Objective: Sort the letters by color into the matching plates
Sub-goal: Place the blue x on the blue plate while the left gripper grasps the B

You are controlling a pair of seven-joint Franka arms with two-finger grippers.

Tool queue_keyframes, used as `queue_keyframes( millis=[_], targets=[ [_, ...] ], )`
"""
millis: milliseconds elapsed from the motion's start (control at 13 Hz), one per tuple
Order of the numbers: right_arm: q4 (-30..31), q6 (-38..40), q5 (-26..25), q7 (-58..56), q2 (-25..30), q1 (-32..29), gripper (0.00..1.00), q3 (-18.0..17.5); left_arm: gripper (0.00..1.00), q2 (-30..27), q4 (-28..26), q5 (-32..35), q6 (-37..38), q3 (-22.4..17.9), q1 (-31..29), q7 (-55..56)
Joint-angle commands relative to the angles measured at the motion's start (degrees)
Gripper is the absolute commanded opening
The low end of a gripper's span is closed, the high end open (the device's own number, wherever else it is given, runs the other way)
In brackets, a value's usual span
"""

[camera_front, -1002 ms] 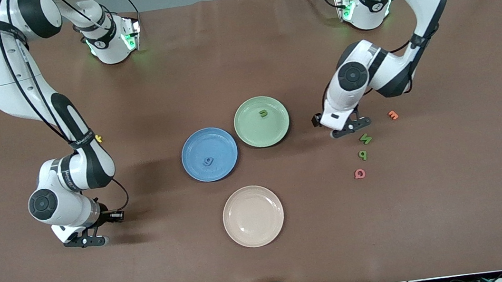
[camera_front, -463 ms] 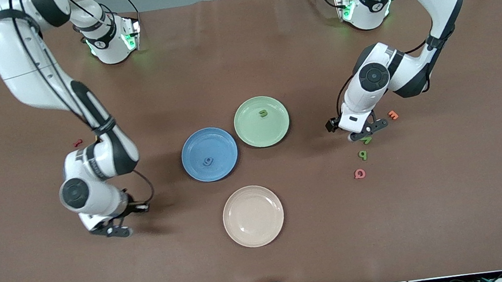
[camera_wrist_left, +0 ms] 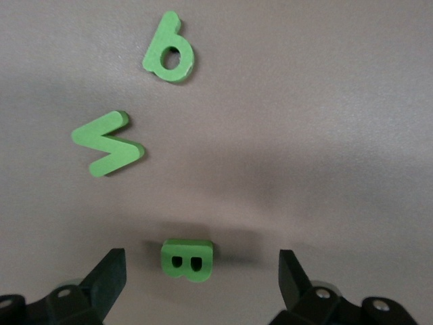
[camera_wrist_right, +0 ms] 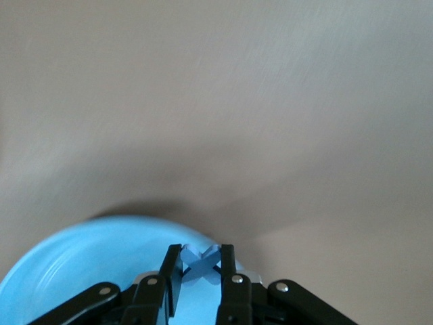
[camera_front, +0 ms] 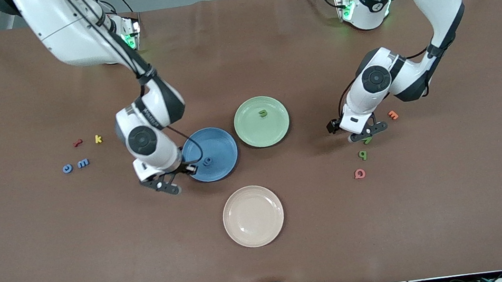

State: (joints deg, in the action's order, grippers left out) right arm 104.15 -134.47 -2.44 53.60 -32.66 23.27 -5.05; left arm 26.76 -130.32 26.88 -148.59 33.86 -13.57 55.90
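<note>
My right gripper (camera_front: 165, 186) is shut on a blue X letter (camera_wrist_right: 203, 257) and hangs over the rim of the blue plate (camera_front: 218, 140), which also shows in the right wrist view (camera_wrist_right: 88, 264). One blue letter (camera_front: 207, 161) lies in that plate. The light green plate (camera_front: 254, 132) holds one green letter (camera_front: 263, 113). My left gripper (camera_front: 365, 132) is open, its jaws on either side of a green B (camera_wrist_left: 187, 259) without touching it. A green zigzag letter (camera_wrist_left: 108, 144) and a green 9-shaped letter (camera_front: 363, 155) lie close by. Two blue letters (camera_front: 75, 165) lie toward the right arm's end.
A cream plate (camera_front: 253, 216) sits nearer the front camera than the blue plate. A pink letter (camera_front: 359, 173) and an orange letter (camera_front: 392, 115) lie beside the green letters. A red letter (camera_front: 78, 143) and a yellow k (camera_front: 98, 138) lie beside the two blue letters.
My right arm has swung from the right arm's end of the table to the blue plate's rim, uncovering the letters there. My left gripper has shifted a little, over the green letters.
</note>
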Motion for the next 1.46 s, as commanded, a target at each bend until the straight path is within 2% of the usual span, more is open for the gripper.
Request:
queue_keyframes(
  millis=[0,77,154,231,463,694,1002,1234,1388],
  targets=[
    [1.84,-0.26,-0.11,8.07,1.64,4.32,0.02,0.48,0.99,0.66,-0.46,1.95,-1.43,0.68,-0.94,0.53],
    [1.84,-0.09,-0.11,9.92,1.55,5.46,0.19,0.48,0.99,1.19,-0.55,2.04,-1.87,0.60,-0.94,0.62],
    [1.84,0.00,-0.11,10.55,1.55,5.82,0.82,0.48,0.98,1.28,-0.81,2.13,-2.40,0.60,-1.02,0.71],
    [1.84,0.17,-0.11,10.73,1.64,6.35,1.00,0.48,0.95,1.28,-0.98,2.21,-2.75,0.51,-1.02,0.71],
    [1.49,3.76,-0.37,8.37,3.21,5.57,1.00,0.65,0.89,1.37,-1.07,2.30,-2.75,0.42,-1.02,0.79],
    [3.50,9.31,-0.46,-2.59,9.08,-0.39,1.00,0.92,0.76,1.37,-1.16,2.39,-3.19,0.33,-1.02,0.88],
    [12.73,8.17,-0.55,-22.17,19.28,-12.07,1.00,0.92,0.52,2.69,-0.99,6.16,-3.63,0.33,-2.87,1.15],
    [18.09,4.67,-0.72,-35.12,21.94,-22.80,1.00,0.92,0.35,2.69,-0.90,6.17,-3.63,0.33,-2.87,1.23],
    [23.53,-1.37,-0.81,-41.71,23.17,-26.33,1.00,1.00,0.31,2.69,-0.81,6.17,-3.63,0.33,-2.78,1.58]
  ],
)
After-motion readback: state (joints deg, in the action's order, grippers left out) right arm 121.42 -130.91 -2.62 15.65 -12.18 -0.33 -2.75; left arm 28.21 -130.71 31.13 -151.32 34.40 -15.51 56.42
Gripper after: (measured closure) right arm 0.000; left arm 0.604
